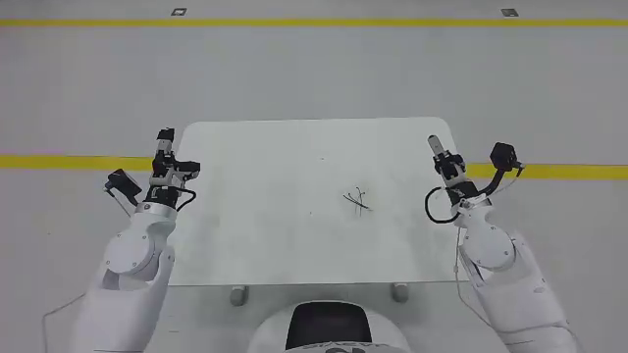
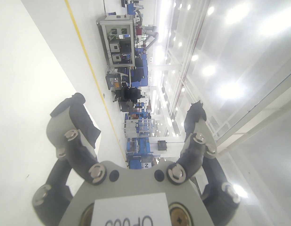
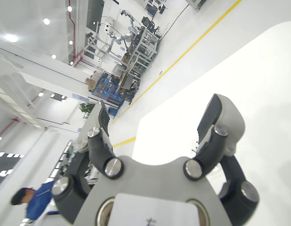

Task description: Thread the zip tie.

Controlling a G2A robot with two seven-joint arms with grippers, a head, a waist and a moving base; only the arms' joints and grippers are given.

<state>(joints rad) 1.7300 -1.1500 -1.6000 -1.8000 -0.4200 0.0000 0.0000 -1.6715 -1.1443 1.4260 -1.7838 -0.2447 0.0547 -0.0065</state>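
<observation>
Well apart, left pincer (image 2: 136,102) agape, right pincer (image 3: 157,102) agape, both levelled forward

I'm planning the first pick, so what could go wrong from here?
1. The zip ties lie crossed in one small heap, so a grab may lift several at once.
2. They are thin and flat on the table; the open right gripper could miss or scrape the top.
</observation>
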